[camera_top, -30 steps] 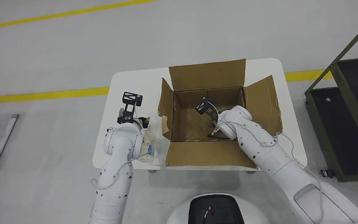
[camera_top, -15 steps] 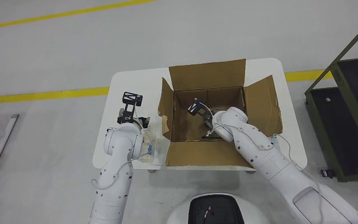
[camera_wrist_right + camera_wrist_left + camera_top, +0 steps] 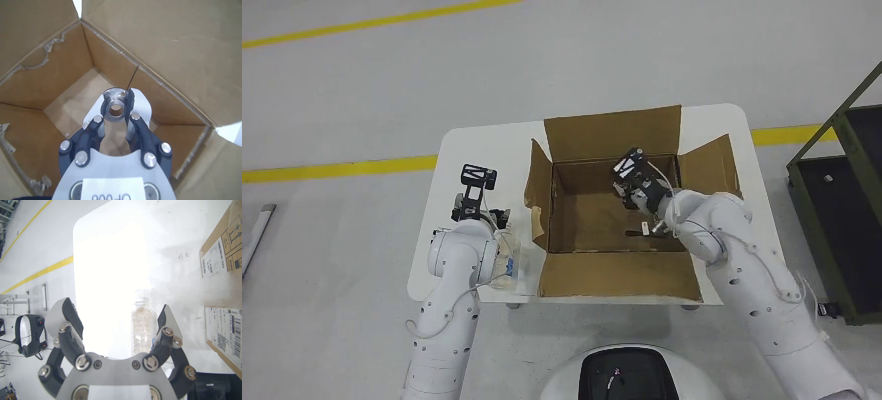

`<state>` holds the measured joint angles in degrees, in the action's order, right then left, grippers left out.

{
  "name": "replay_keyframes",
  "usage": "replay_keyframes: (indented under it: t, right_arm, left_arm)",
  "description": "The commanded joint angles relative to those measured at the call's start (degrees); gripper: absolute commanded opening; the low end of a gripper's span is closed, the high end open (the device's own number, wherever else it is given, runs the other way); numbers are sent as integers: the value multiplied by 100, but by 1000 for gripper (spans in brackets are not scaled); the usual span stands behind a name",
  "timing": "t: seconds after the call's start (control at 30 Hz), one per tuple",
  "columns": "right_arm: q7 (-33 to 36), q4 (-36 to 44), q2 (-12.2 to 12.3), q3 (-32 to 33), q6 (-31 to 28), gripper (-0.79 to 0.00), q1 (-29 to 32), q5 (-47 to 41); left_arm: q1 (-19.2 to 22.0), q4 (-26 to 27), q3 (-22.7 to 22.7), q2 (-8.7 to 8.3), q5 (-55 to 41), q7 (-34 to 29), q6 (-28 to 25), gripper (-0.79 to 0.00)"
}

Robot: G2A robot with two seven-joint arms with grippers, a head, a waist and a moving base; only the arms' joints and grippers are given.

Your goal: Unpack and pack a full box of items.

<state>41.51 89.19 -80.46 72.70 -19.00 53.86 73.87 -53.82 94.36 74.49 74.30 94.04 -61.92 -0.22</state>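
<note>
Far left, on the grey floor: yellow line (image 3: pixel 342 168), running toward the white table (image 3: pixel 467 140).

Over the table's left part, clear of the cardboard: left gripper (image 3: pixel 479 178) (image 3: pixel 115 304). Hangs above the tabletop with fingers spread wide, gripping nothing. Black ribbed pads (image 3: pixel 72 315) bare and facing inward.

Below that gap, in the left wrist view: clear plastic bottle (image 3: pixel 142 328). Seems to lie on the table, neck pointing away from the wrist, body close by one finger. Touching or not, cannot tell, with strong glare on the tabletop around it.

Next to the right: box (image 3: pixel 612 135), brown cardboard, open, all four flaps folded outward, taking up the table's middle and right. Labelled flaps at the edge of the left wrist view (image 3: pixel 223 255). Inside, bare cardboard floor and walls (image 3: pixel 170 37), with torn paper edges along the rim.

Above the box's middle: right gripper (image 3: pixel 628 168) (image 3: pixel 117 100). Hangs within the box's opening, off the floor, fingers drawn in narrow and clamped on a metal collar (image 3: pixel 113 97). Collar round and shiny, with a bore through its middle and a small hole in its flange, held by its sides, one finger on each.

Far right, on the floor beside the table: green rack (image 3: pixel 840 225) with a dark shelf.
</note>
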Motion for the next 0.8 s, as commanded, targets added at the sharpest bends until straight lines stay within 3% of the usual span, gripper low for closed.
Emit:
replay_keyframes:
  t: [0.0, 0.23, 0.47, 0.77]
  right_arm:
    - [-80, 271, 57, 346, -235, -785, 252, -343]
    - [-618, 447, 188, 1106, -917, -785, 696, -1436]
    - [-874, -84, 255, 1372, -1558, -785, 689, -2822]
    - [-757, -235, 282, 1358, -1601, -785, 593, -2903]
  left_arm:
    - [0, 0, 0, 0, 0, 0, 0, 0]
    - [0, 0, 0, 0, 0, 0, 0, 0]
    - [0, 0, 0, 0, 0, 0, 0, 0]
    - [0, 0, 0, 0, 0, 0, 0, 0]
